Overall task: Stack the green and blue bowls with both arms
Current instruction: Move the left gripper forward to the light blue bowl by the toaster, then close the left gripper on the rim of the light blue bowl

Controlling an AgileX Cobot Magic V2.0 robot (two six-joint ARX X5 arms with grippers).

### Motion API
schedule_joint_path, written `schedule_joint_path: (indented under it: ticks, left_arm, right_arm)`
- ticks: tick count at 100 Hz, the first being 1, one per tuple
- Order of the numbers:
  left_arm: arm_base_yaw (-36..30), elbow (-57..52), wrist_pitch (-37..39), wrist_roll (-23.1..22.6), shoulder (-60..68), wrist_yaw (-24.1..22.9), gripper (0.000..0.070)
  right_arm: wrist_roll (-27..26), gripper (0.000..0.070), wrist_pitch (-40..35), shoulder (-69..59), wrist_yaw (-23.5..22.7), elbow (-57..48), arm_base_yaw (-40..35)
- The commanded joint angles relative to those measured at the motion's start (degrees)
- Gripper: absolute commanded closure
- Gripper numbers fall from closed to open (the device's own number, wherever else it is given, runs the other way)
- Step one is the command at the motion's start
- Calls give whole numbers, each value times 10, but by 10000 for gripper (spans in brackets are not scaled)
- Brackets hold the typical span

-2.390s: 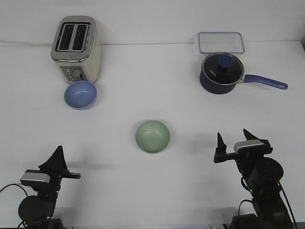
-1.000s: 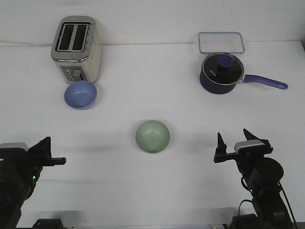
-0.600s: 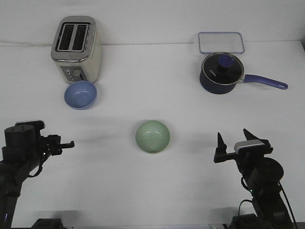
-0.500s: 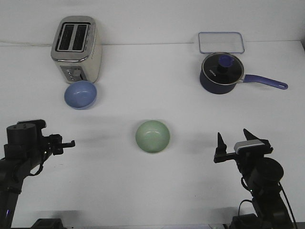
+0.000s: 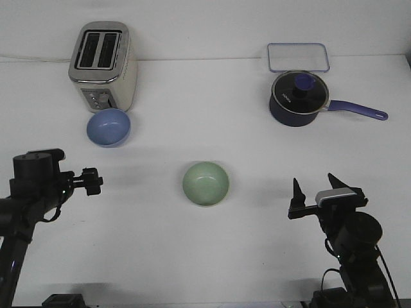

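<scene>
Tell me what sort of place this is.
Probably a lab tabletop staged with kitchenware: a plain white table with a toaster, a saucepan and two bowls, and a robot arm at each side.

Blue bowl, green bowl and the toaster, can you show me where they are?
blue bowl (image 5: 108, 127), front view, on the inside of the bowl.
green bowl (image 5: 205, 183), front view, on the middle of its hollow.
toaster (image 5: 103, 61), front view, on its top by the slots.
</scene>
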State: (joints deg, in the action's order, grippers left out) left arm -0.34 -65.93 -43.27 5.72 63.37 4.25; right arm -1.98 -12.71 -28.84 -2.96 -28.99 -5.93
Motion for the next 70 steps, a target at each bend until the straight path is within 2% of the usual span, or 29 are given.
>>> schedule_joint_path:
  ticks: [1,23,40,70]
  left_arm:
    - [4,-36,10,-5,44,-2,197]
    - [17,-172,28,-8,214,-2,197]
    - [27,-264,26,-33,331,-2,197]
    - [49,-317,47,-44,455,-2,197]
  right_arm:
    - [-8,85,7,-1,0,-6,-1]
    - [-8,85,7,-1,0,-7,-1]
    - [-8,85,7,-1,0,-7,-1]
    - [-8,85,7,-1,0,-7,-1]
